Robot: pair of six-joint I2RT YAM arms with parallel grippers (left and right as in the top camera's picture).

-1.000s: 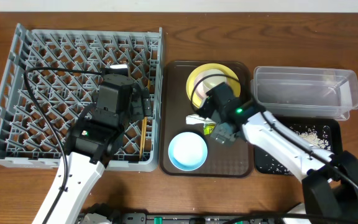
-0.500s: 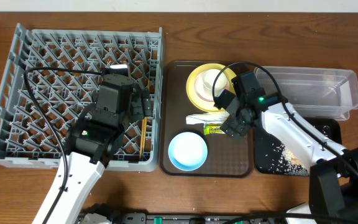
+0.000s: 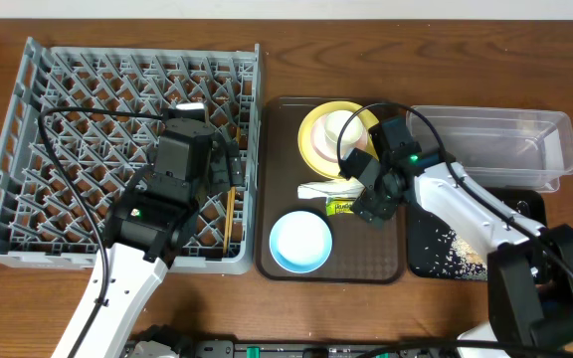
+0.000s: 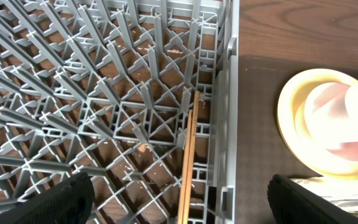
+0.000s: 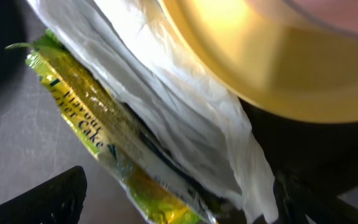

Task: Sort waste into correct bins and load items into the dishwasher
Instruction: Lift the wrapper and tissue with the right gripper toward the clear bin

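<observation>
The grey dish rack [image 3: 88,119] fills the left. The wooden chopsticks [image 3: 229,217] lie in its right edge, also in the left wrist view [image 4: 189,155]. My left gripper [image 3: 223,167] hovers open above them [image 4: 179,208]. The yellow plate [image 3: 314,149] holds the cream cup [image 3: 344,129]. The white wrapper [image 3: 318,189], the green-and-yellow packet [image 3: 340,207] and the blue bowl [image 3: 300,242] lie on the brown serving tray. My right gripper [image 3: 368,197] is open [image 5: 179,202], its fingers on either side of the packet [image 5: 92,134] and wrapper [image 5: 173,118], below the plate [image 5: 278,68].
The dark brown serving tray [image 3: 376,261] sits right of the rack. The clear tub [image 3: 490,149] stands at the far right. The black tray [image 3: 421,267] in front of it holds rice crumbs [image 3: 454,245]. A black cable loops over the rack.
My right arm moved only a little, still partly covering the black tray. Its gripper shifted slightly right, then settled close over the packet and wrapper. My left arm has not moved.
</observation>
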